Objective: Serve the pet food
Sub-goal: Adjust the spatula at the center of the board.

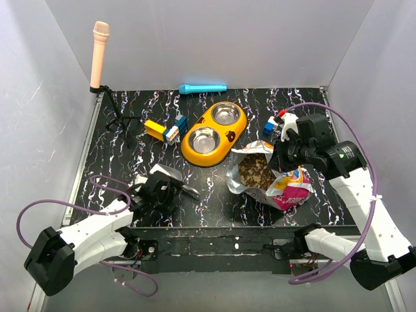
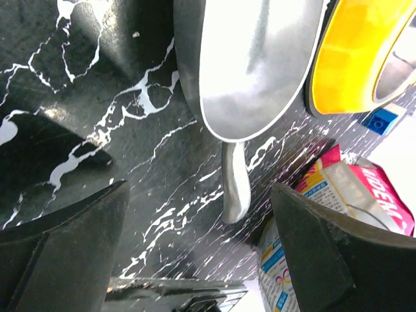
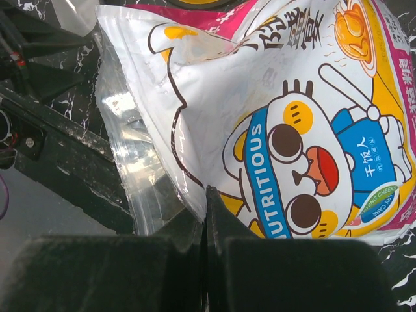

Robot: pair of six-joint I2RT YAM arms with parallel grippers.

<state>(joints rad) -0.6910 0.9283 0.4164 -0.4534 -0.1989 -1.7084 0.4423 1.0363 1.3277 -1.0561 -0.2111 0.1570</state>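
Observation:
The pet food (image 1: 255,172) shows as a brown heap inside the opened white, blue and pink bag (image 1: 286,185), which lies right of the table's middle. My right gripper (image 1: 281,153) is shut on the bag's upper edge; in the right wrist view its closed fingertips (image 3: 207,195) pinch the bag (image 3: 279,123) at the clear seal. A metal scoop (image 2: 253,65) lies on the black marbled table, its handle (image 2: 235,185) pointing toward my left gripper (image 2: 201,260). That gripper is open, with a finger on each side of the handle's end and touching nothing. The yellow double bowl (image 1: 211,133) sits behind, its two steel cups without food.
Toy blocks (image 1: 166,129) lie left of the bowl. A blue tube (image 1: 203,88) rests at the back wall, and a peach rod on a stand (image 1: 99,52) stands at the back left.

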